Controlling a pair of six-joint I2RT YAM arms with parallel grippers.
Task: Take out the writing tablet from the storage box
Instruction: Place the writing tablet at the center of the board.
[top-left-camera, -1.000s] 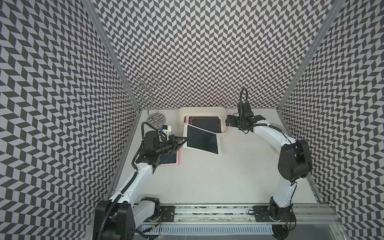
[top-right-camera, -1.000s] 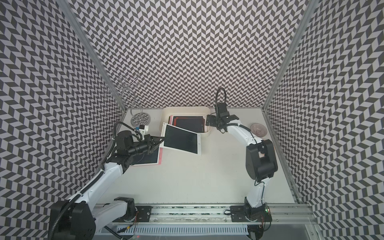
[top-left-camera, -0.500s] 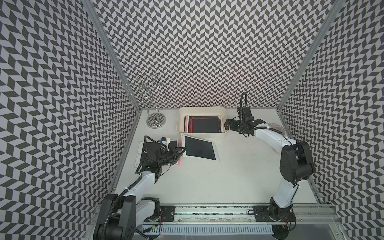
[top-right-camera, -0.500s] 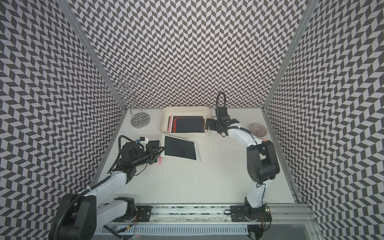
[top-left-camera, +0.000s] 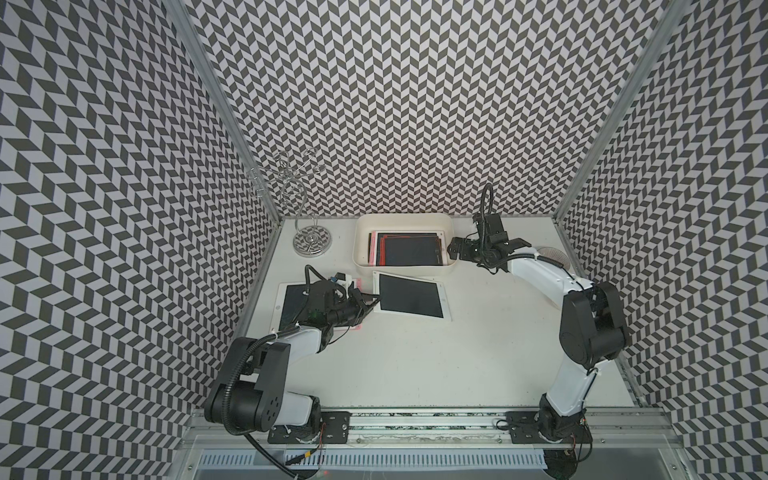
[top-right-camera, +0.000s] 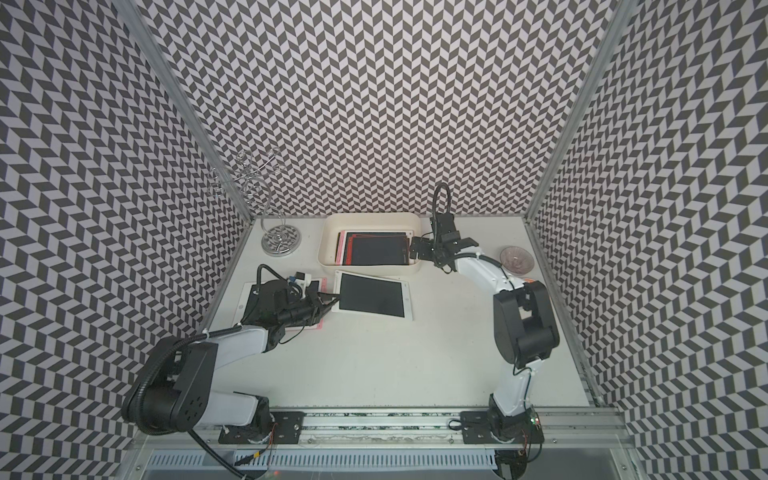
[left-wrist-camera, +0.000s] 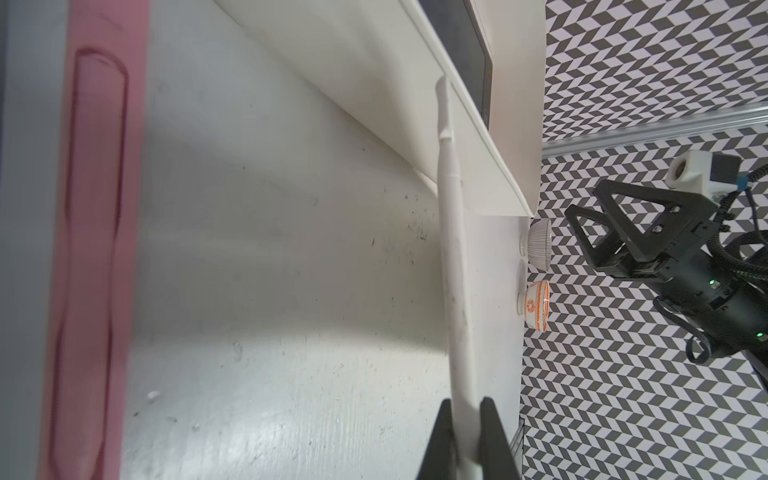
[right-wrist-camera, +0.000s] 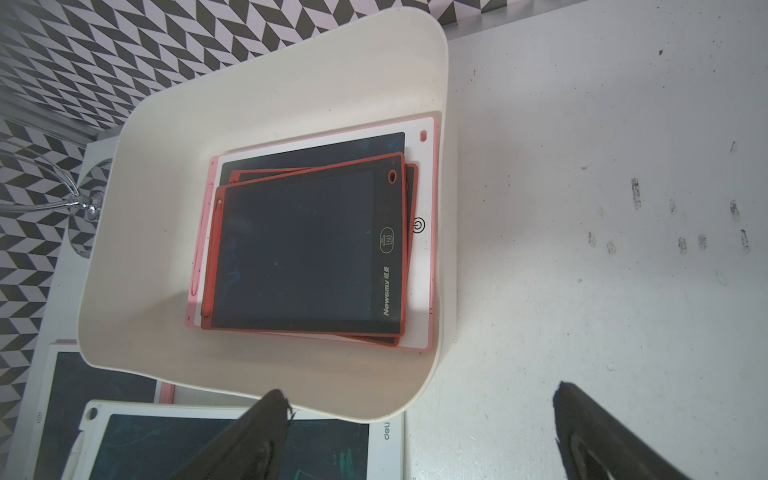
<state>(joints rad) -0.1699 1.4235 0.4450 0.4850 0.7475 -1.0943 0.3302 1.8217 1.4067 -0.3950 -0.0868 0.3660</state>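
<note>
The left arm stretched low over the table, its left hand pinching the white writing tablet just before the storage box; the right hand hung spread beside the box.

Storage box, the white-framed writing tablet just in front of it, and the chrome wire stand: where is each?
storage box (top-left-camera: 403, 223): in a top view, inner back wall.
white-framed writing tablet (top-left-camera: 409, 296): in a top view, middle of the dark screen.
chrome wire stand (top-left-camera: 311, 242): in a top view, round base.
</note>
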